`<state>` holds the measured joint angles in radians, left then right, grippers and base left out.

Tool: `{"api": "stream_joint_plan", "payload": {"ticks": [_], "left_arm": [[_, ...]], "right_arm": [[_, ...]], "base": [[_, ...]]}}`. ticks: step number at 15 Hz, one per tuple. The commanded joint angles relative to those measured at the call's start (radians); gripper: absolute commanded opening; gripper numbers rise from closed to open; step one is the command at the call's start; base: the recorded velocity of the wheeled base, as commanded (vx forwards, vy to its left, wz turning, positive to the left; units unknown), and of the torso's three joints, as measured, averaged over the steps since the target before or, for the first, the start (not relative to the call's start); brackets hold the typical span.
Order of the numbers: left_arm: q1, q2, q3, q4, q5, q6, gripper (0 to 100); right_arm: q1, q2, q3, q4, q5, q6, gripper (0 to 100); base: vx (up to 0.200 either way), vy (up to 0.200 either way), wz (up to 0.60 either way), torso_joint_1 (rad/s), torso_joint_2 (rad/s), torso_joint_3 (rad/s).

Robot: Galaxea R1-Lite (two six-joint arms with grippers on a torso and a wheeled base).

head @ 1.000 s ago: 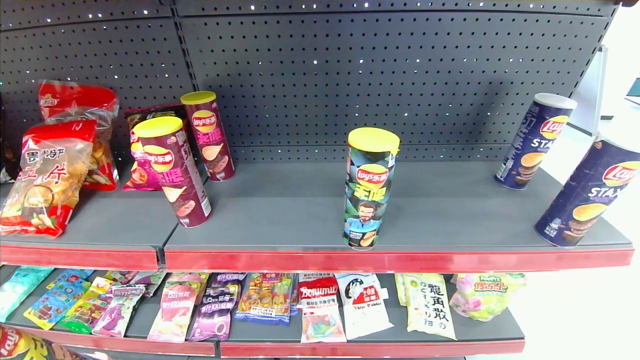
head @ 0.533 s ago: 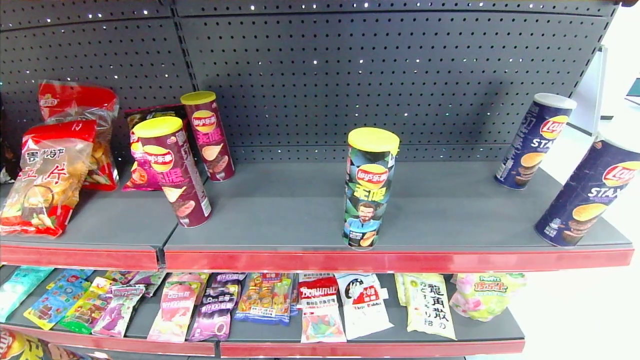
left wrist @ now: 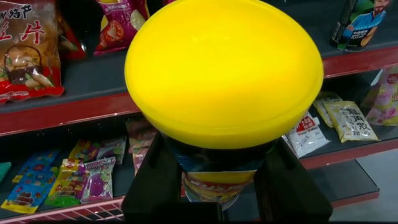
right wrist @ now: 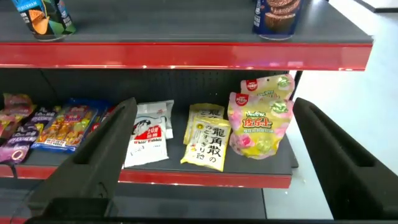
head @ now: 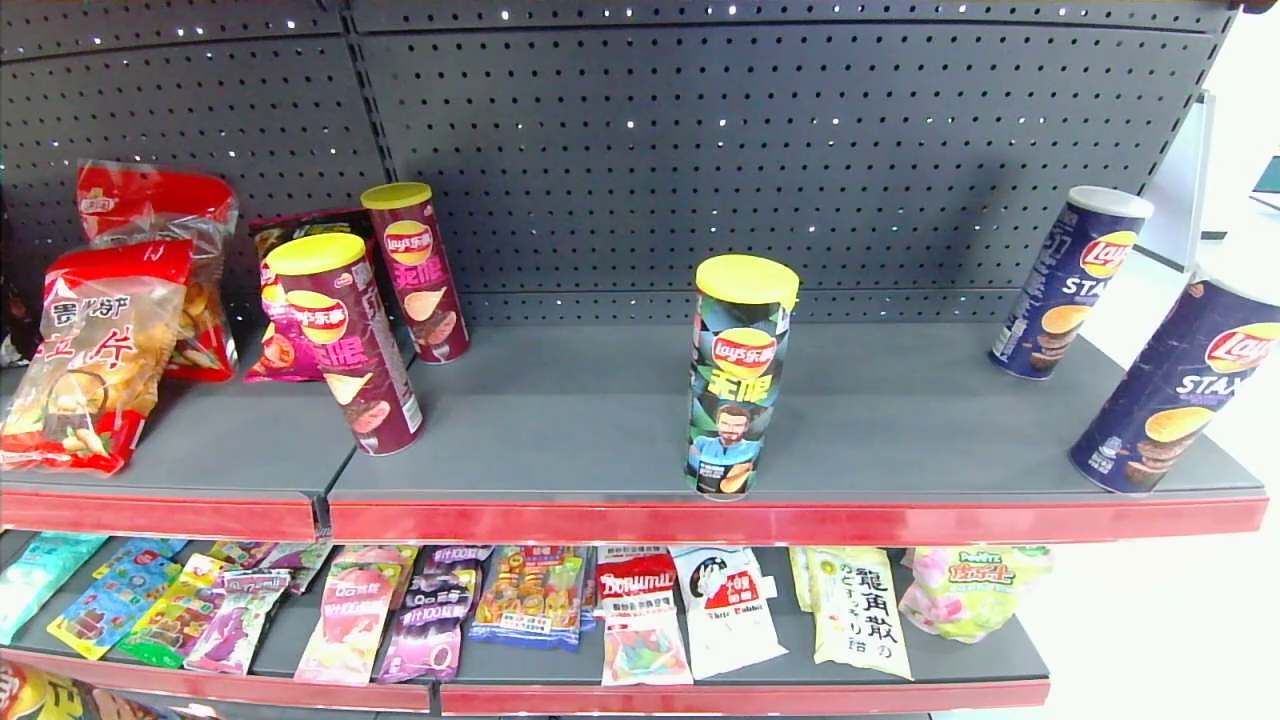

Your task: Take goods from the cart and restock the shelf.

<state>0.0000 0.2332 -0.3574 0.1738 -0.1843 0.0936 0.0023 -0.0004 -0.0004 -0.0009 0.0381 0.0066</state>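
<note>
You find the upper shelf (head: 600,420) part stocked: bare gaps flank one green can (head: 740,375) at centre frame, purple cans (head: 345,340) left, blue cans (head: 1070,280) right. Judged unfinished: the left gripper (left wrist: 224,183), jaws clenched on a yellow-lidded can (left wrist: 224,68), holds it before the shelving, unplaced. The right gripper (right wrist: 216,106) has its jaws released, empty. Grey pegboard (head: 700,150) behind; pale floor (head: 1150,620) at lower right.

Held chip can (head: 18,692) stayed at head view's lower-left corner.

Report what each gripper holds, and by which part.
Left gripper clamps a yellow-lidded chip can by its upper body, one finger on either side. Right gripper is open and holds nothing.
</note>
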Motion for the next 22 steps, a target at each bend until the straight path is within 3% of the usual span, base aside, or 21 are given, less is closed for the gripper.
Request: {"api": "stream_joint_plan", "payload": {"ticks": [1, 4, 9, 13, 14, 15, 18, 22], "left_arm": [[0.0, 0.0, 0.0, 0.0, 0.0, -0.002, 0], [0.0, 0.005, -0.002, 0.0, -0.001, -0.002, 0], [-0.002, 0.049, -0.015, -0.002, -0.015, 0.0, 0], [-0.002, 0.308, -0.158, -0.005, -0.165, 0.006, 0], [-0.005, 0.436, -0.23, -0.007, -0.241, 0.017, 0], [-0.006, 0.517, -0.268, -0.028, -0.271, 0.037, 0], [-0.023, 0.782, -0.357, -0.241, -0.277, 0.052, 0], [-0.112, 1.069, -0.468, -0.481, -0.25, 0.046, 0]], "right_arm": [[0.001, 0.002, -0.001, -0.001, 0.0, 0.0, 100], [0.001, 0.002, -0.001, -0.001, 0.0, 0.0, 100], [0.001, 0.002, 0.0, 0.001, 0.0, 0.0, 100], [0.001, 0.002, 0.0, -0.001, 0.0, 0.001, 100], [0.001, 0.002, 0.0, -0.001, 0.0, 0.001, 100], [0.001, 0.002, 0.0, -0.001, 0.0, 0.001, 100], [0.001, 0.002, 0.0, -0.001, 0.0, 0.001, 100], [0.001, 0.002, 0.0, -0.001, 0.0, 0.001, 100]], "base": [[0.0, 0.0, -0.6, 0.002, 0.0, 0.002], [0.0, 0.0, -0.6, 0.002, 0.0, 0.002], [0.0, 0.0, 0.0, 0.0, 0.0, 0.0], [0.0, 0.0, 0.0, 0.0, 0.0, 0.0], [0.0, 0.0, 0.0, 0.0, 0.0, 0.0], [0.0, 0.0, 0.0, 0.0, 0.0, 0.0], [0.0, 0.0, 0.0, 0.0, 0.0, 0.0], [0.0, 0.0, 0.0, 0.0, 0.0, 0.0]]}}
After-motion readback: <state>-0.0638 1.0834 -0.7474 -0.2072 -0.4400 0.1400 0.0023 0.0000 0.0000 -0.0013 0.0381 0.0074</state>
